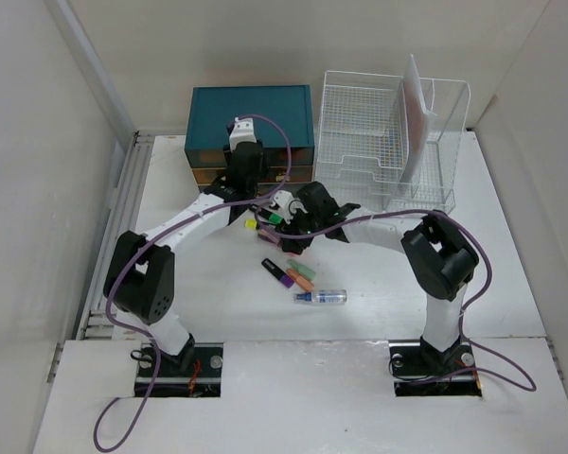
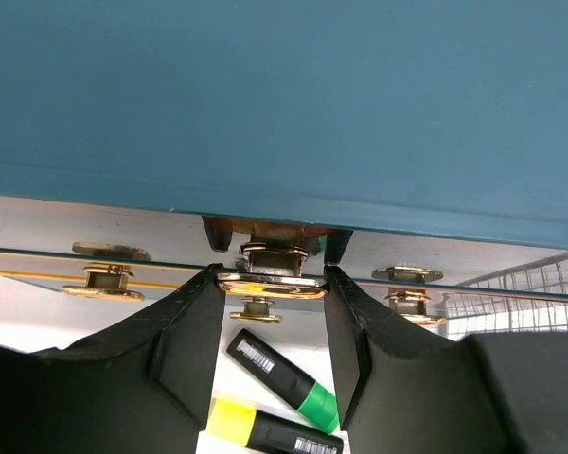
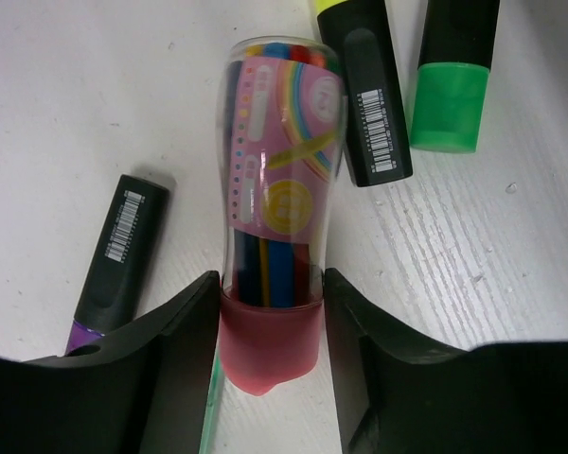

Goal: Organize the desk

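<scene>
Near its middle, the matte-white desk (image 1: 379, 312) bears scattered highlighters (image 1: 279, 270)

White desk (image 1: 521, 274): teal drawer chest (image 1: 251, 113), wire rack (image 1: 360, 132) at far edge; loose highlighters (image 1: 278, 270), clear bottle (image 1: 324, 297) mid-desk.

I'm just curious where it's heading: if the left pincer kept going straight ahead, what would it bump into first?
The gold handle on the teal drawer chest. It sits right inside the left pincer, with the chest itself likely just behind, though depth is hard to judge.
</scene>
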Controlling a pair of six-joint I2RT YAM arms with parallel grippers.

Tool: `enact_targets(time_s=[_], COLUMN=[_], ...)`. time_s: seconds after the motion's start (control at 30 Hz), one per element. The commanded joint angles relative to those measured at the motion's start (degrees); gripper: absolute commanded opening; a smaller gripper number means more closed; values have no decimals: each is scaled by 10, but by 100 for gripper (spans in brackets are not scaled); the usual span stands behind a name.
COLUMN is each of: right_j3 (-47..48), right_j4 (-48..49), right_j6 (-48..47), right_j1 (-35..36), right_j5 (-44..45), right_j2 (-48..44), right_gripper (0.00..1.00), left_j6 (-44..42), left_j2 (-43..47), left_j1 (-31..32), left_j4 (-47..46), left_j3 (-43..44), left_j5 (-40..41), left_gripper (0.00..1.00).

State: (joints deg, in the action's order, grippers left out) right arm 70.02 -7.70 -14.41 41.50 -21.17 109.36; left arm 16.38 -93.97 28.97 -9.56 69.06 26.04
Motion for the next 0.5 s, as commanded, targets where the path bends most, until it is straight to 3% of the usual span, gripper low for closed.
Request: enact_targets(time_s=[0.0, 0.2, 0.33, 0.47], right_j3=[1, -4, -4, -9], right_j4=[17, 17, 17, 17], right_j6=[-5, -5, -5, -5], right_j1=[7, 12, 12, 12], right_j5=[-2, 3, 3, 9], right_j2=[-2, -7, -13, -13], right_gripper=[49, 25, 21, 10], left_j6=[8, 8, 8, 8], left_j2=[42, 48, 53, 63], left_j1=[-11, -6, -1, 12], left_j4=[-16, -16, -16, -11], left_j3=[-23, -23, -23, -30], left_j5=[15, 15, 26, 37], left_gripper=[20, 16, 16, 14])
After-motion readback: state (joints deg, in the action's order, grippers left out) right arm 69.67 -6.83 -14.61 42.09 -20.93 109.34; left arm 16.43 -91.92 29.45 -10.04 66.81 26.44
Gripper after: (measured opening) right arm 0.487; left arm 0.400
